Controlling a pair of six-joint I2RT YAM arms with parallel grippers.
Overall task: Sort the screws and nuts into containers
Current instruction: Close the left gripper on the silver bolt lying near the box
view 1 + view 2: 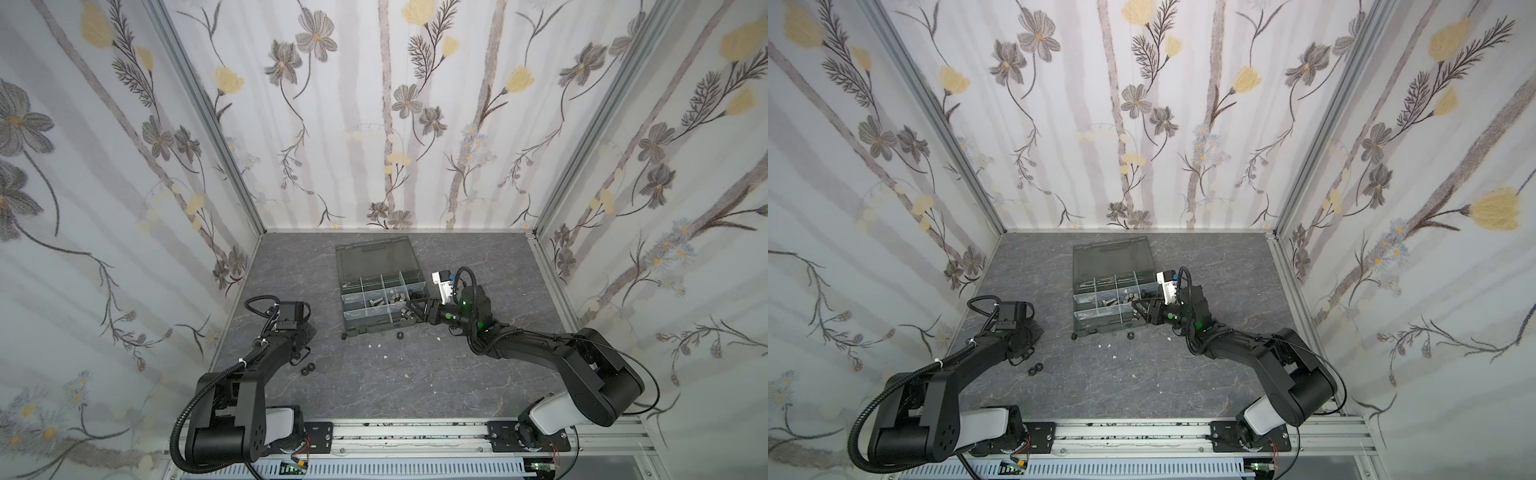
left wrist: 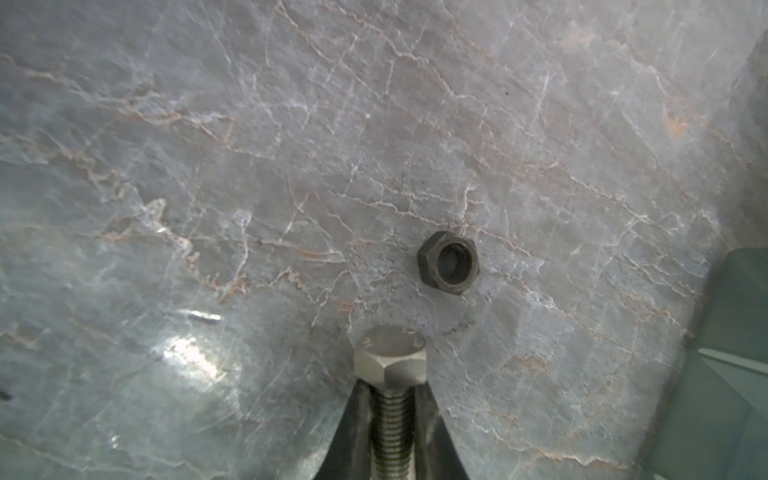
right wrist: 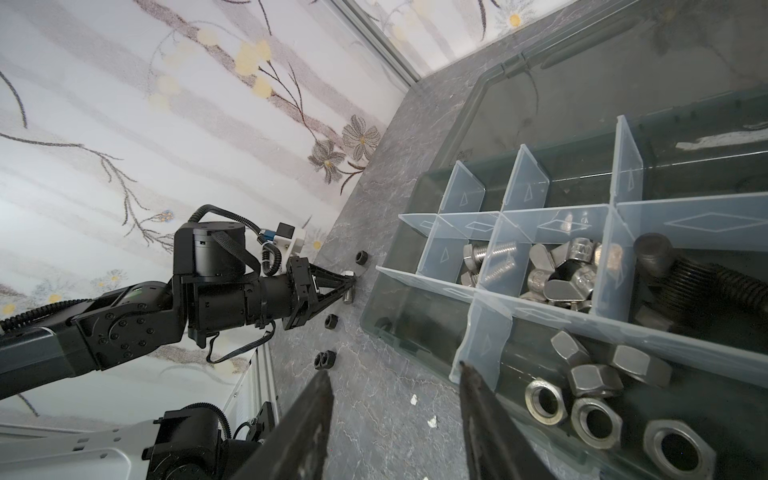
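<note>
No word, brand or number could be read anywhere. The hex head of the silver screw (image 2: 390, 357), pinched at the tips of the left gripper (image 2: 390, 384), carried faint stamped marks along its far edge, too blurred to make out. Ahead of the right gripper (image 3: 394, 368), the pale dividers (image 3: 536, 183) bore raised outline signs. These were triangles on the short cross walls and long diamonds on the lengthwise walls. One lengthwise wall also showed a few tiny raised characters, which were illegible. Just beyond that wall, the wing nuts (image 3: 557, 274) had embossed marks on their bodies, too smeared to read.
</note>
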